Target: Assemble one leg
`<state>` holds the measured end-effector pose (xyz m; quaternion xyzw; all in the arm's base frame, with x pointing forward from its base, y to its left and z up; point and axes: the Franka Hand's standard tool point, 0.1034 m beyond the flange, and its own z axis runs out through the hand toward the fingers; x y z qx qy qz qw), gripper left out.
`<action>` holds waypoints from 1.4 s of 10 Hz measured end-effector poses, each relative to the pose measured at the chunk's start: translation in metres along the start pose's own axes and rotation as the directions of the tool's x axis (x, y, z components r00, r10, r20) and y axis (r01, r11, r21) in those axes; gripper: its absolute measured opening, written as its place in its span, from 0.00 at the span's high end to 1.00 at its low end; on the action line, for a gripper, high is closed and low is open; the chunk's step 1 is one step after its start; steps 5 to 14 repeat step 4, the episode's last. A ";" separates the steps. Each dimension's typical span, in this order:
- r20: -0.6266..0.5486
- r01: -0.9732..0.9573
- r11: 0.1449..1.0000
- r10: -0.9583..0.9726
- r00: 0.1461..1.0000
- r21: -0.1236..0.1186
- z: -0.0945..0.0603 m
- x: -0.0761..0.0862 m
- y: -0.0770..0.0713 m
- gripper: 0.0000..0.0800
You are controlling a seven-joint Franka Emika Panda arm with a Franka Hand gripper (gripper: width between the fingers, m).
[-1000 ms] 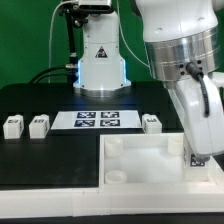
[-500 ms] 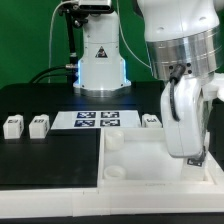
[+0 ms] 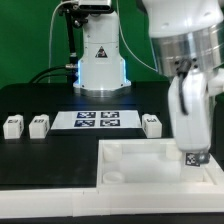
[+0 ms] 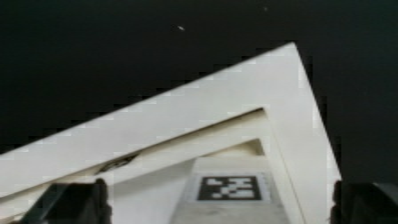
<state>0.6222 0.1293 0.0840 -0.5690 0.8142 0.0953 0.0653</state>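
A leg, a small white peg with a black-and-white tag, stands at the near corner of the white tray on the exterior view's right. My gripper hangs straight over it. In the wrist view the leg sits between my two dark fingers, with a gap on each side, so my gripper is open around it. The tray's corner fills that view.
Three more legs lie on the black table: two at the exterior view's left and one behind the tray. The marker board lies between them. The robot base stands at the back.
My hand swung toward the exterior view's left, then back right, and now stands more upright over the tray's corner. The tagged leg has stayed in the same place.
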 end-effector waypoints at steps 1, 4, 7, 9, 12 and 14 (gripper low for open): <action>0.007 0.009 1.000 -0.009 1.000 0.005 -0.010 -0.006 0.003 0.20; 0.004 0.015 1.000 -0.015 1.000 0.000 -0.010 -0.007 0.010 0.19; 0.004 0.015 1.000 -0.015 1.000 0.000 -0.010 -0.007 0.010 0.19; 0.004 0.015 1.000 -0.015 1.000 0.000 -0.010 -0.007 0.010 0.19; 0.004 0.015 1.000 -0.015 1.000 0.000 -0.010 -0.007 0.010 0.19; 0.004 0.015 1.000 -0.015 1.000 0.000 -0.010 -0.007 0.010 0.19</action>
